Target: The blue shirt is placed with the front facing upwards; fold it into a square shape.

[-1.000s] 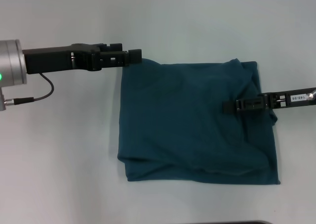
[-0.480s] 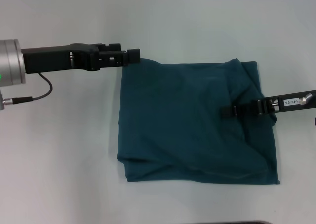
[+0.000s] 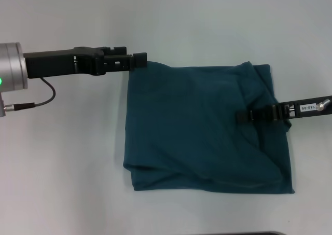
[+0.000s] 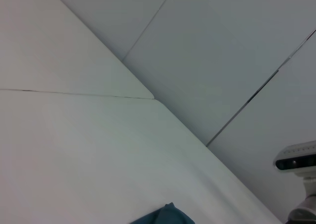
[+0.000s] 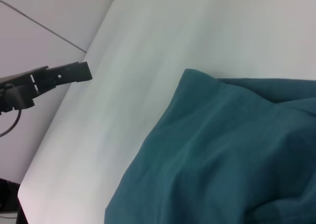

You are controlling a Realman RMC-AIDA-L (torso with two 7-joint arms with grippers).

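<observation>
The blue shirt (image 3: 207,126) lies folded into a rough square on the white table, plain side up, with a thick rumpled fold along its right side. The right wrist view shows its creased cloth (image 5: 222,155), and a small tip of it (image 4: 165,216) shows in the left wrist view. My left gripper (image 3: 141,59) reaches in from the left, its tip at the shirt's far left corner. In the right wrist view the left gripper (image 5: 84,71) is a single dark bar holding no cloth, apart from the shirt. My right gripper (image 3: 239,116) reaches in from the right, over the shirt's right part.
The white table (image 3: 78,167) extends around the shirt on all sides. A black cable (image 3: 46,97) hangs from the left arm's grey wrist. A camera on a stand (image 4: 296,159) sits beyond the table's far edge.
The right gripper slid slightly nearer over the shirt and drew back a little to the right. The left arm and the shirt have hardly moved.
</observation>
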